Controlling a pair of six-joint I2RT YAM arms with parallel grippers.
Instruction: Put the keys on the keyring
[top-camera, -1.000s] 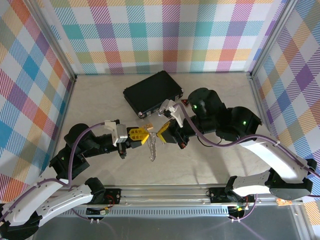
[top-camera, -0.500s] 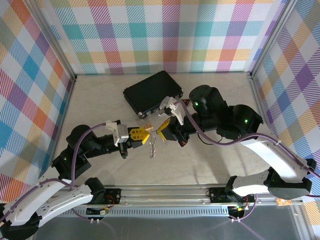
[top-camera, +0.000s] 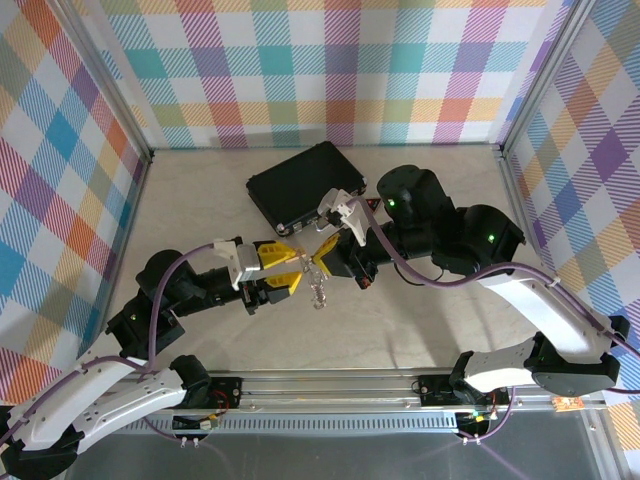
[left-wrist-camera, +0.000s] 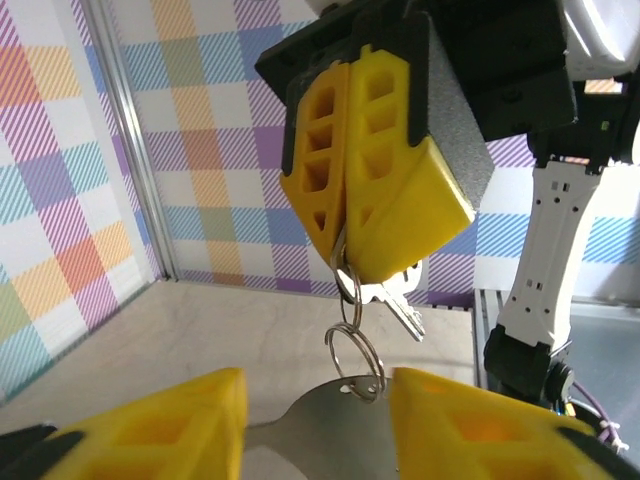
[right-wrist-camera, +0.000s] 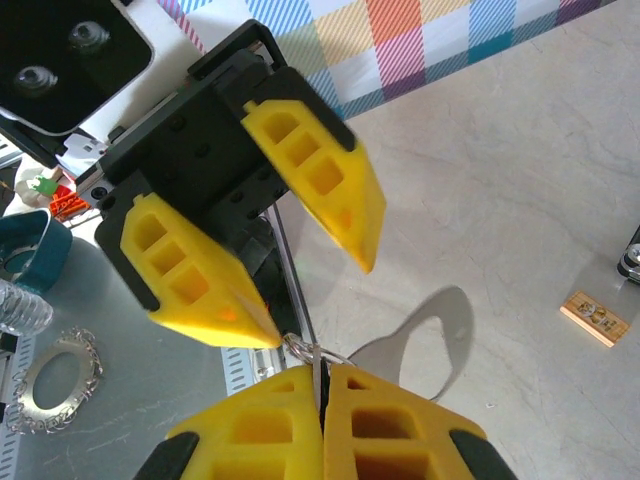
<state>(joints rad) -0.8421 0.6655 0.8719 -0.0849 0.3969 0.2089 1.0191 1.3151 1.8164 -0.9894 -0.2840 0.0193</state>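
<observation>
We see the right gripper clamped on the top loop of the keyring, so the keys dangle free above the table — easy to reach. The left gripper stands partly open, jaws either side of the hanging bunch — gripping nothing, we judge.

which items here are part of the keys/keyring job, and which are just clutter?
Job:
- keys
- keyring, pinched in the shut right claw
- left claw, open

Lying about:
- black case
- small tan block
</observation>
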